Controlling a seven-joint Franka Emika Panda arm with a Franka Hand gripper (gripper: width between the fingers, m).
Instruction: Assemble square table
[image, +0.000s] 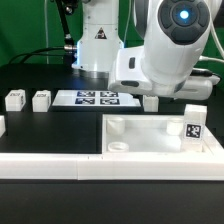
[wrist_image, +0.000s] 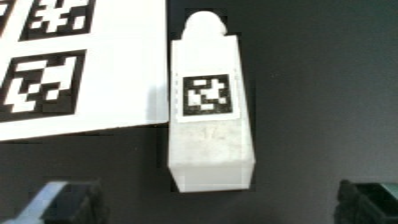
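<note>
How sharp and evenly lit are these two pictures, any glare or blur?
Exterior view: the arm close to the lens looks soft, and the white tray is bright with little detail. Wrist view: the leg block and its tag are slightly blurred; the fingertips of the open end effector are dark, unfocused shapes.

Glossy white rounded arm shell (image: 165, 50) with a blue-lit dark disc (image: 185, 14); behind the marker board (image: 97, 98), white base (image: 92, 55) bearing a black triangle mark (image: 99, 37); dark tool fingertips (wrist_image: 63, 203).
</note>
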